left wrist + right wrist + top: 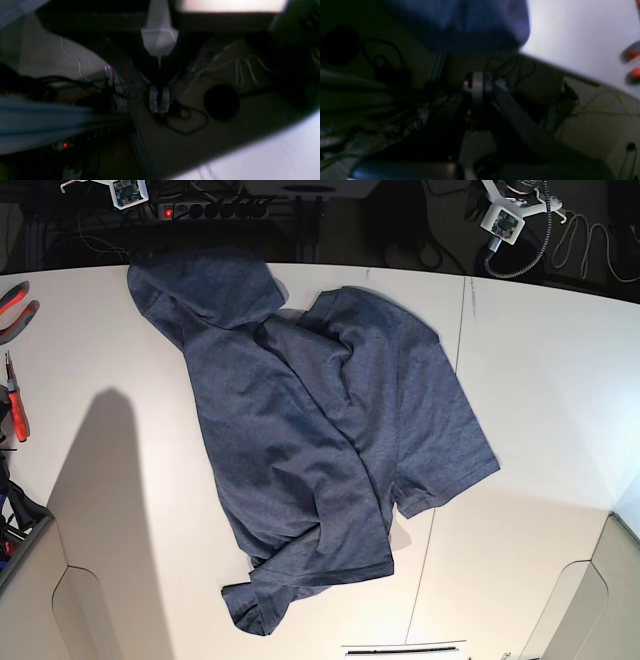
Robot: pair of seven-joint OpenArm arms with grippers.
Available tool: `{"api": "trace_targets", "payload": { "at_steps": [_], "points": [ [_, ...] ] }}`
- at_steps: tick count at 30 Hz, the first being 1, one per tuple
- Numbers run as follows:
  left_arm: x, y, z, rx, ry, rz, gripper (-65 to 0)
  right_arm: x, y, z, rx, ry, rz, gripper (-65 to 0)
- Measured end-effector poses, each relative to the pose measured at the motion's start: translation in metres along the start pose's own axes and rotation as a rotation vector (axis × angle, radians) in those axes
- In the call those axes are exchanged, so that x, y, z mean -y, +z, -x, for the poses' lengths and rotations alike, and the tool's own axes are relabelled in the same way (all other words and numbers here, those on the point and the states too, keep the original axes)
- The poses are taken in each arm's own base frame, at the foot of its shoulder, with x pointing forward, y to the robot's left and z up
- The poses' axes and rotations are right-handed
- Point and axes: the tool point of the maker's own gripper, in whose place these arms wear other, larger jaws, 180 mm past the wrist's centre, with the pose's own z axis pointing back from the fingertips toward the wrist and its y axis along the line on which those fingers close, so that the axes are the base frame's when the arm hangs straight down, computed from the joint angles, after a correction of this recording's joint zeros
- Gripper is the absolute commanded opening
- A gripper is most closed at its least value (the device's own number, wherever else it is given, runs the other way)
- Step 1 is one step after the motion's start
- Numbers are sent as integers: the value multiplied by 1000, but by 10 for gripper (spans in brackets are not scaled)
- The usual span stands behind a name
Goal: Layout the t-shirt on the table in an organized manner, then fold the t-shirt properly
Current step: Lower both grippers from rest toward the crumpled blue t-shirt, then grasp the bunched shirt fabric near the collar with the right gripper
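The navy t-shirt (320, 440) lies rumpled on the white table (545, 370), running diagonally from the far left edge towards the near middle. Folds cross over one another and no lettering shows. One sleeve (445, 475) sticks out to the right. Both arms hang beyond the far edge, away from the cloth. My left gripper (159, 100) is shut and empty over the dark floor, with the table (275, 155) at the lower right. My right gripper (480, 86) is blurred, shut, and holds nothing. Behind it, the t-shirt (470, 22) droops over the table (570, 35).
Red-handled pliers (14, 305) and another red-handled tool (17, 405) lie at the table's left edge, and red handles (632, 62) show in the right wrist view. A thin seam (455, 380) crosses the tabletop. A power strip (220, 210) and cables lie beyond the far edge.
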Motion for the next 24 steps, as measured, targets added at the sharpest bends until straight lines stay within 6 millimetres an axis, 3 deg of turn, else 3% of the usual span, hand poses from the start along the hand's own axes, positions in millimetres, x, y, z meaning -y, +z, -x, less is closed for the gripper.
{"api": "trace_targets", "payload": {
  "at_steps": [5, 11, 24],
  "points": [
    [0, 9, -38, 83, -106, -10, -650, 5, 0, -46, 118, -3, 11, -650],
    [-10, 4, -81, 219, -146, -36, -650, 19, -18, -89, 238, 4, 47, -650],
    [-39, 2, -141, 409, -151, -146, -650, 26, -42, -141, 350, -35, 67, -650]
  ]
}}
